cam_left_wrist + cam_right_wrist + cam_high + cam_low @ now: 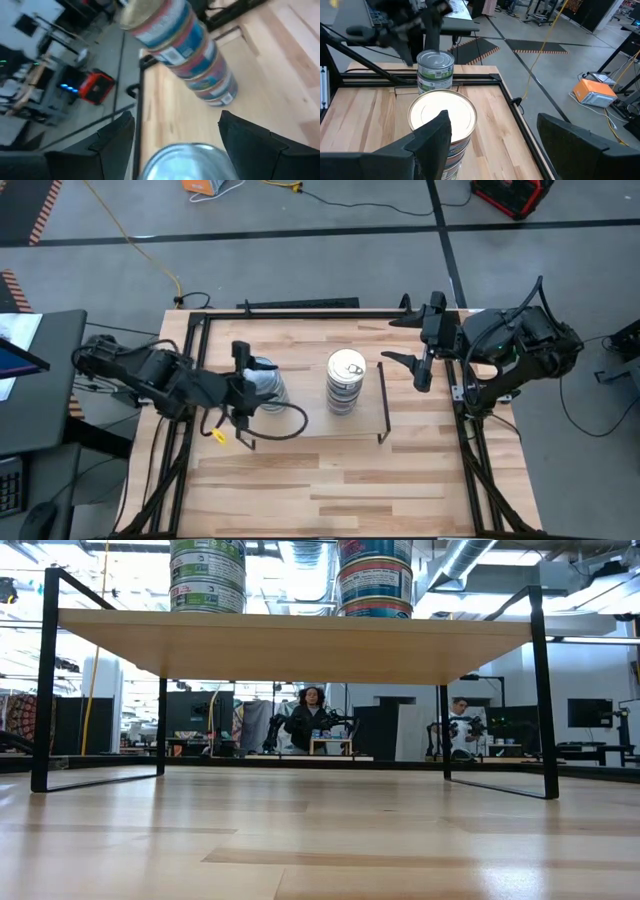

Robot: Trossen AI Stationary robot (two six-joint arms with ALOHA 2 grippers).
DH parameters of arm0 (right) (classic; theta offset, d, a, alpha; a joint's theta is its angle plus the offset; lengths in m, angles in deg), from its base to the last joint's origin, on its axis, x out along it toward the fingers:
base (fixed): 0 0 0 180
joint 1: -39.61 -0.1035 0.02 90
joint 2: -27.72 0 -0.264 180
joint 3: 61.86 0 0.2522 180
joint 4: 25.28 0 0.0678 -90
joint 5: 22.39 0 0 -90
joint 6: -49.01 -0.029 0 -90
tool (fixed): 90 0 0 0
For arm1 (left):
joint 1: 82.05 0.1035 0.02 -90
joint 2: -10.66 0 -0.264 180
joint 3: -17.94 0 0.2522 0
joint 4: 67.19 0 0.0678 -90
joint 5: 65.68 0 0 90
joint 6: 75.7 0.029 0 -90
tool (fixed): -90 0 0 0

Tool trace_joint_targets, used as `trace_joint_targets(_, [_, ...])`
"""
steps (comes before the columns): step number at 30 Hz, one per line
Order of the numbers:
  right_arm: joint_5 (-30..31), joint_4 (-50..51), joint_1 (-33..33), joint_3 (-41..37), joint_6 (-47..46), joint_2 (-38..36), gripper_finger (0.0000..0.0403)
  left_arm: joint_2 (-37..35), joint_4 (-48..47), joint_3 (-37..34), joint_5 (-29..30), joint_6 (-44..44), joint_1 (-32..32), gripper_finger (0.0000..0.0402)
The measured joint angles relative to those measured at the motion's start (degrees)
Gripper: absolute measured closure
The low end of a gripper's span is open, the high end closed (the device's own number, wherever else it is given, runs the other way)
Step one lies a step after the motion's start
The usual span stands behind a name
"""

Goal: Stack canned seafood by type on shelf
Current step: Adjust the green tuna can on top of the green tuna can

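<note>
We see two stacks of tins standing on the shelf (pixel 310 425), whose light wooden top sits on thin black wire legs above the larger surface (pixel 330 490). The stack with dull grey lids (pixel 264 383) rises directly between and just below the left gripper (pixel 243 388), whose jaws are spread wide on either side of the topmost tin without touching it; in the left wrist view that lid (pixel 187 161) shows between the two dark fingers (pixel 112 142), with hardly any gap on either side. The stack with shiny pull-tab lids (pixel 346 380) stands beside the first, ahead of the left jaws and apart from them, and it appears tall and tilted in the left wrist view (pixel 182 47). The right gripper (pixel 420 345) hangs off to the far side of that shiny stack, near the edge of the surface, its jaws released and parted with nothing between them. From the right wrist view the shiny stack (pixel 442 122) lies just ahead of those jaws and the grey-lidded stack (pixel 435 72) sits behind it, under the other arm. The exact number of tins in each stack is hard for us to count, though from the low view both stacks (pixel 207 575) (pixel 375 578) reach above the top edge.
</note>
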Motion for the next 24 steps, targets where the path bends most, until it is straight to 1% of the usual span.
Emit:
trace_joint_targets(2, [-0.02,0.0,0.0,0.0,-0.02,0.0,0.0079,-0.08,-2.59,1.67,3.13,-1.34,-1.37,0.0123])
trace_joint_targets(6, [-0.13,0.02,0.0,0.0,-0.02,0.0,0.0079,-0.04,-8.47,4.27,12.98,-5.67,-4.57,0.0123])
trace_joint_targets(9, [-0.15,0.02,0.0,0.0,-0.02,0.0,0.0079,-0.06,-14.66,5.75,20.97,-11.2,-6.21,0.0123])
trace_joint_targets(11, [-0.17,0.02,0.0,0.0,-0.04,0.0,0.0079,-0.08,-19.85,6.04,24.67,-16.26,-6.57,0.0123])
trace_joint_targets(13, [-0.23,0.02,-0.02,0.0,-0.39,0.0,0.0079,-0.08,-25.91,6.04,25.96,-21.94,-6.53,0.0123])
trace_joint_targets(18, [-0.31,0.02,-0.02,0.0,-0.44,0.0,0.0079,0.62,-39.12,6.02,26.02,-36.04,-5.72,0.0123])
trace_joint_targets(19, [-0.31,0.03,-0.02,0.0,-0.44,0.0,0.0079,0.66,-39.83,5.91,25.93,-38.28,-5.7,0.0123])
trace_joint_targets(24, [-0.29,0.02,-0.02,0.0,-0.44,0.0,0.0079,0.55,-39.72,5.02,23.24,-40.52,-5.27,0.0123])
